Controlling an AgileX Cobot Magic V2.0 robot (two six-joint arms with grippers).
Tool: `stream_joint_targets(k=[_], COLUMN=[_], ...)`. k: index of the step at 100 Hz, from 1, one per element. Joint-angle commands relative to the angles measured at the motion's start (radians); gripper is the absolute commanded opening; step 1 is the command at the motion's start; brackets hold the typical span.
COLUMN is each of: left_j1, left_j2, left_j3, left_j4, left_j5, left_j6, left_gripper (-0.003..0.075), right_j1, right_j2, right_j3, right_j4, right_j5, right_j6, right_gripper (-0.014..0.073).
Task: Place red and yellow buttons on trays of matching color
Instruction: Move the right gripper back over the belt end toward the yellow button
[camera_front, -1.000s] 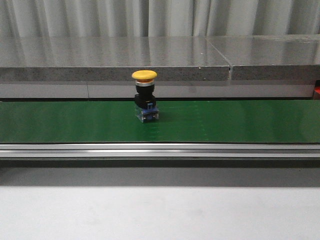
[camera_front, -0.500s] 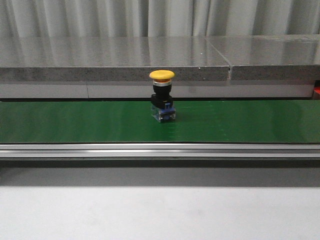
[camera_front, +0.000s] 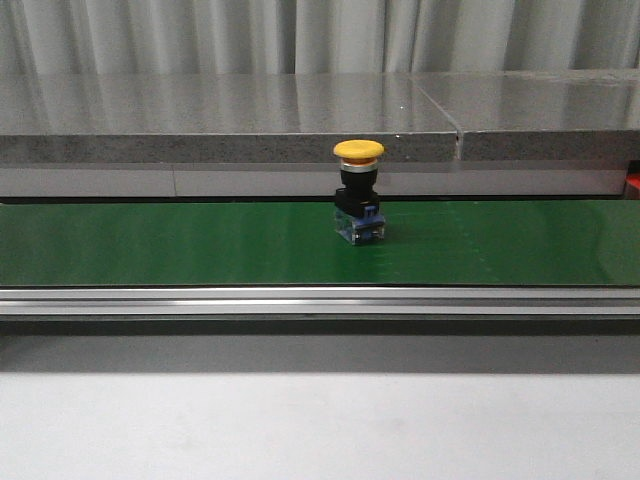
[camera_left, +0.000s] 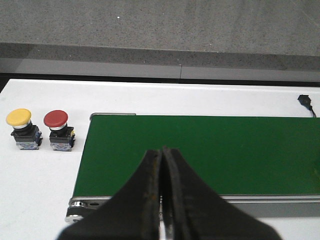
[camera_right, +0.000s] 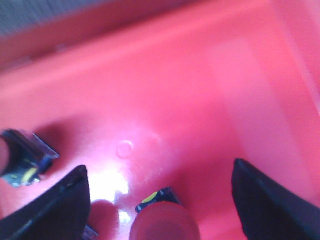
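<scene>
Yellow mushroom pushbutton (camera_front: 359, 192) upright on green conveyor belt (camera_front: 150, 243), a little right of centre in front view, nothing touching it. Left gripper (camera_left: 161, 156) fully closed, fingers pressed together, holding nothing, hovering over near edge of belt. Second yellow pushbutton (camera_left: 22, 129) and red pushbutton (camera_left: 58, 130) side by side on white table (camera_left: 40, 180) beside belt end. Right gripper (camera_right: 160, 187) wide apart, empty, above red tray (camera_right: 200, 90); red button (camera_right: 162, 220) on tray floor between fingers

The belt (camera_front: 150, 245) is green. The button (camera_front: 359, 192) on it has a yellow top, a black middle and a blue base. The bench (camera_front: 320, 425) is white. The tray (camera_right: 200, 100) is red. A second button (camera_left: 55, 119) has a red top.
</scene>
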Motion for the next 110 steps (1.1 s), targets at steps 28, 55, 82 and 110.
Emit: stream_joint_targets(k=[28,55,82,110], left_j1=[-0.008,-0.008,-0.008,-0.008], left_j2=[0.005,0.005,0.005,0.005], left_j3=[-0.027,-0.027,-0.027,-0.027], left_j4=[-0.011,-0.011,-0.011,-0.011], left_j5=[-0.074,-0.074,-0.074,-0.074], left_j6=[0.001,0.001,0.001,0.001], left_gripper=[-0.0019,-0.0019,-0.0019,-0.0019], right_j1=[0.025,0.122,0.318,0.536], right_j2=[-0.293,-0.545,-0.690,-0.677], right_j3=[0.010,0.244,0.444,0.463], right_j4=[0.033,0.033,0.033,0.033], right_j5=[0.061,0.015,0.043,0.190], right_j6=[-0.022,-0.090,-0.140,-0.190], right_gripper=[0.0582,0.0582,0.0582,0.0582])
